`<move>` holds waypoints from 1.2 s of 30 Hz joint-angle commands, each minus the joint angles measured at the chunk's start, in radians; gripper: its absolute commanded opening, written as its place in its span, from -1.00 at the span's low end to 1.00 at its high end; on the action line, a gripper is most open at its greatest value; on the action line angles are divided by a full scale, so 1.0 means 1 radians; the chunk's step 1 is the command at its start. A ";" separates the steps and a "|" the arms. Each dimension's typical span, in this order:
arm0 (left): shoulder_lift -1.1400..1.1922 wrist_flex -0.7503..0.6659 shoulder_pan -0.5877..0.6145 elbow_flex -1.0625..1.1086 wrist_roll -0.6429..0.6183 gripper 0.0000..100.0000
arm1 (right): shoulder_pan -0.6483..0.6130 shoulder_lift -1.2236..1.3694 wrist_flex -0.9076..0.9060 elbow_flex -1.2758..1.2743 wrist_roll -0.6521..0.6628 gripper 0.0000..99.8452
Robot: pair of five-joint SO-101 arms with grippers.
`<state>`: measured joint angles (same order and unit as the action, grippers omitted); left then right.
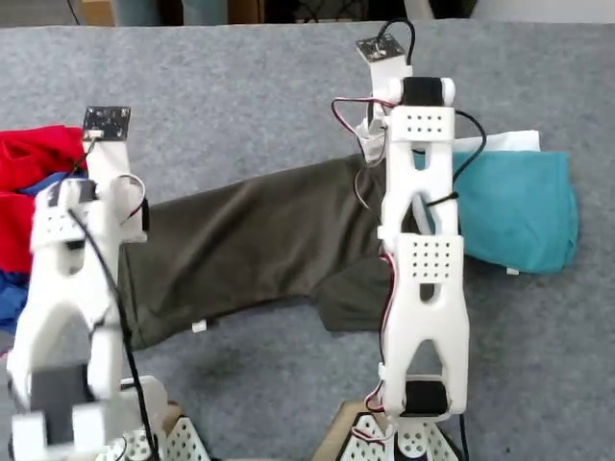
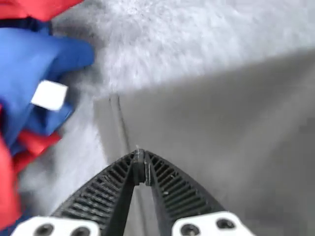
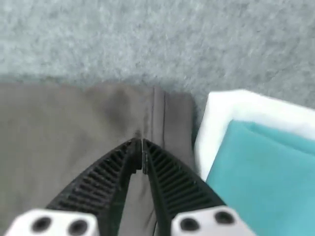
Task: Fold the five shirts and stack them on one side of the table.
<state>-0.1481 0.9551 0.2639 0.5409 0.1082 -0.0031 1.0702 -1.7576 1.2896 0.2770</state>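
- A grey, felt-like table cover (image 1: 240,86) fills the scene.
- An olive shirt (image 1: 250,240) lies spread across the middle, between the two arms.
- The left gripper (image 2: 140,164) has its fingers pressed together, empty above the olive shirt's hemmed edge, near the pile at the table's left.
- The right gripper (image 3: 141,147) is likewise shut and empty above the olive shirt's opposite hem, just beside the stack.
- The stack on the right is a folded teal shirt (image 1: 519,211) on a white shirt (image 1: 514,141).
- At the left, a red shirt (image 1: 34,158) and a blue shirt (image 2: 34,59) lie bunched.
- A white tag (image 2: 49,94) sits on the blue shirt, too blurred to read.
- A small tag (image 1: 199,327) shows at the olive shirt's near edge.
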 commanded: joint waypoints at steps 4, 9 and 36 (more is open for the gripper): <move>0.358 -0.264 0.062 -0.147 -0.060 -0.95 | 0.026 -0.030 0.129 -0.177 0.011 -0.97; 0.414 -0.269 0.125 -0.220 -0.144 -0.94 | 0.071 0.038 0.176 -0.157 0.011 -0.97; 0.255 -0.269 0.117 -0.110 -0.176 -0.94 | -0.011 -1.087 0.018 -1.185 0.674 -0.90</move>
<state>0.1603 0.6989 0.3744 0.4335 -0.0575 0.0031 0.2186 -1.7561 0.3844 0.8416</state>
